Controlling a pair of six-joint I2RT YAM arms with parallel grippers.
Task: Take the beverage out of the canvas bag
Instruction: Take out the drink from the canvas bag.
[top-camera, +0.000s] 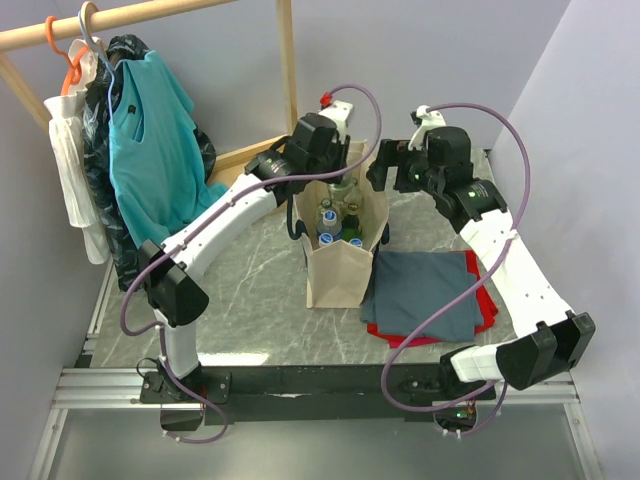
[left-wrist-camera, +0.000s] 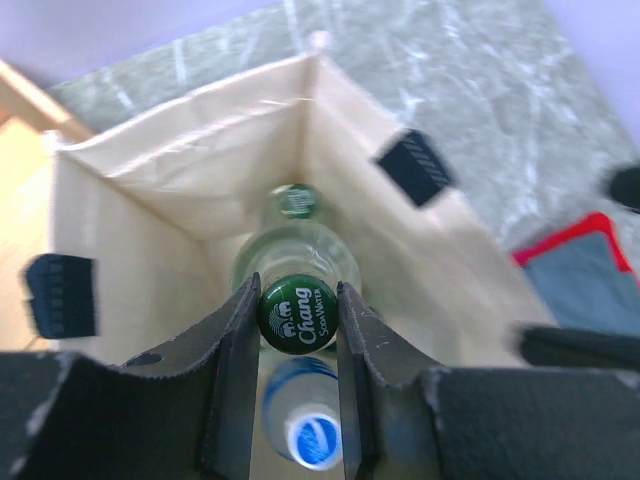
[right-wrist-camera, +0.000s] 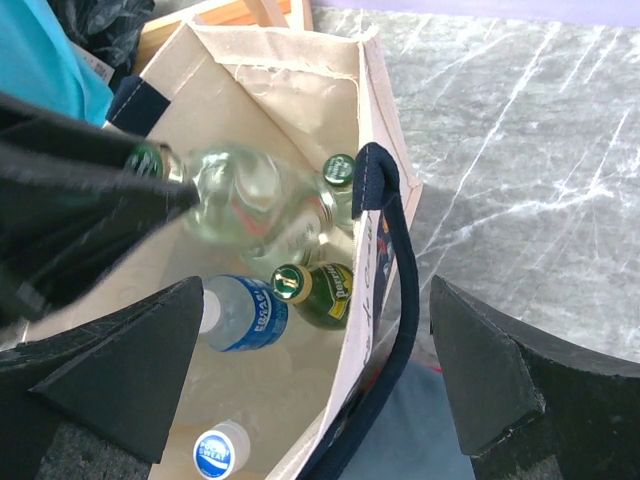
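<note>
The beige canvas bag (top-camera: 340, 275) stands upright mid-table with several bottles inside. My left gripper (top-camera: 335, 180) reaches into its mouth and is shut on the green "Chang" cap (left-wrist-camera: 298, 314) of a clear glass soda-water bottle (right-wrist-camera: 255, 200), which hangs tilted and blurred above the others. Below it are a blue-capped plastic bottle (left-wrist-camera: 315, 435) and another green-capped bottle (left-wrist-camera: 296, 200). My right gripper (right-wrist-camera: 316, 288) is open wide and empty above the bag's right wall, straddling its navy handle (right-wrist-camera: 395, 260). A green Perrier bottle (right-wrist-camera: 325, 292) and a Pocari Sweat bottle (right-wrist-camera: 218, 452) are also in the bag.
A folded grey-blue cloth (top-camera: 425, 290) lies on a red cloth (top-camera: 482, 316) just right of the bag. A wooden clothes rail (top-camera: 100, 22) with a teal top (top-camera: 150, 130) hangs at the back left. A wooden post (top-camera: 288, 70) stands behind the bag.
</note>
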